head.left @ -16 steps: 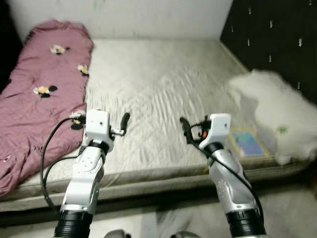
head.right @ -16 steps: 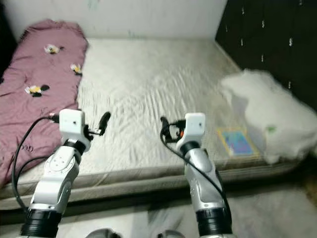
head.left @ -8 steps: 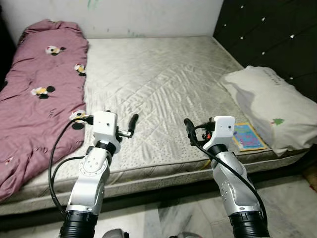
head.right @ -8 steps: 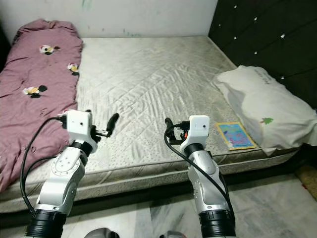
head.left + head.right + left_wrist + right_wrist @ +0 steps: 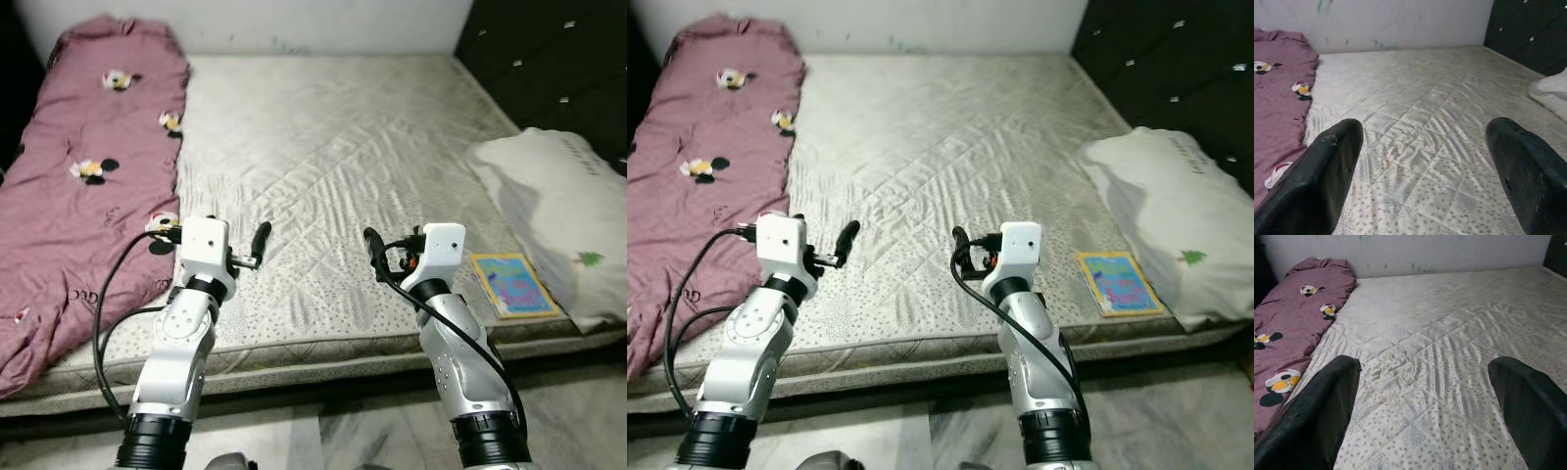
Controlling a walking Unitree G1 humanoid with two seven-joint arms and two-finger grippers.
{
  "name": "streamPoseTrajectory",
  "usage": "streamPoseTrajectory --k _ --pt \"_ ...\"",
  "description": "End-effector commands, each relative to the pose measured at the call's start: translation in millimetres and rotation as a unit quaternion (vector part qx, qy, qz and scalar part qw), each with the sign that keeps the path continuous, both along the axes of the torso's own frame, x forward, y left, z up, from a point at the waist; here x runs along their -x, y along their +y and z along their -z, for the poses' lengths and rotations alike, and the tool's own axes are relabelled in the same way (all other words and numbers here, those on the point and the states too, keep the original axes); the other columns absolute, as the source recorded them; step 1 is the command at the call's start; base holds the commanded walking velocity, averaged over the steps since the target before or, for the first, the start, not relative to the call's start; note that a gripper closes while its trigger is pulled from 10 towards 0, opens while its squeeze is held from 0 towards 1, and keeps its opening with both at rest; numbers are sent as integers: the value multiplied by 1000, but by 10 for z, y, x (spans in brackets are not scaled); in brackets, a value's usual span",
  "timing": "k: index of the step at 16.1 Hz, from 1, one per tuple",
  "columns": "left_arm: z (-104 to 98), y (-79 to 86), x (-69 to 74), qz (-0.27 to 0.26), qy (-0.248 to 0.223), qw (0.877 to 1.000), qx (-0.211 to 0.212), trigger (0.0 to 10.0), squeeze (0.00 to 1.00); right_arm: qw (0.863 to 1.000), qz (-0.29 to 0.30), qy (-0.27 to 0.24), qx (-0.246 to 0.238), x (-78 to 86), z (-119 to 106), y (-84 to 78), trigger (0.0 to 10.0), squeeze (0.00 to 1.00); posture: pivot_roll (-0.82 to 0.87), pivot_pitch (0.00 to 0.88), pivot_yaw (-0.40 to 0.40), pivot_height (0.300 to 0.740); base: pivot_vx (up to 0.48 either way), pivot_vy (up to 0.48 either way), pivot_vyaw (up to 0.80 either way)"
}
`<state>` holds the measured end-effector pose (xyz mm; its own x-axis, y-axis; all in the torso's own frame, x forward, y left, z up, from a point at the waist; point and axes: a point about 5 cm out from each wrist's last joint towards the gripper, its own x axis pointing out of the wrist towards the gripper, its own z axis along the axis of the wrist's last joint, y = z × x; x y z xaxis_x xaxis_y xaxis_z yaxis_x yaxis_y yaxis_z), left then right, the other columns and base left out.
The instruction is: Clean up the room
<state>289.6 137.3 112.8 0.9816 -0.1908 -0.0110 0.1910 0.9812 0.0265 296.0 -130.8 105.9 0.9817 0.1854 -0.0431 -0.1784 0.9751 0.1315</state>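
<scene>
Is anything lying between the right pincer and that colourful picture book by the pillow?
Nothing visible does. The right pincer hangs open over the front of the grey quilted mattress, and bare mattress runs from it to the colourful flat picture book, which lies beside the white pillow.

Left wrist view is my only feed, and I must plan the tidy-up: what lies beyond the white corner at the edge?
Observer: That corner is a white pillow lying along the mattress on the robot's right side.
Operator: Anything next to it?
Observer: A colourful book lies flat beside the pillow, near the mattress's front edge.
Operator: Where is the other hand?
Observer: The right hand hovers open over the front edge, level with the left hand, which is open too and empty.
</scene>
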Motion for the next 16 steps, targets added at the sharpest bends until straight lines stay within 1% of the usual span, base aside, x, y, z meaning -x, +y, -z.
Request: streamPoseTrajectory --k 1,4,7,9,15,16 --pt "-45 -66 -14 13 -9 1000 1 10000 0 1000 9 3 6 5 23 -67 10000 0 -38 0 -37 740 296 0 0" --pt "-42 -74 -18 13 -8 1000 1 10000 0 1000 11 1 9 -2 18 -76 10000 0 -38 0 -38 740 272 0 0" --pt "-62 -78 -24 0 -20 1000 0 10000 0 1000 12 1 10 -8 17 -81 10000 0 -37 0 -38 740 0 0 0" --pt "-45 -91 -28 2 -8 1000 7 10000 0 1000 13 0 11 -9 15 -82 10000 0 -37 0 -39 740 0 0 0" --pt "-35 -94 -39 2 -4 1000 13 10000 0 1000 14 3 12 -11 29 -87 10000 0 -37 0 -39 740 0 480 0" --pt "-35 -93 -37 2 -2 1000 15 10000 0 1000 12 2 12 -10 27 -81 10000 0 -38 0 -38 740 0 480 -800"
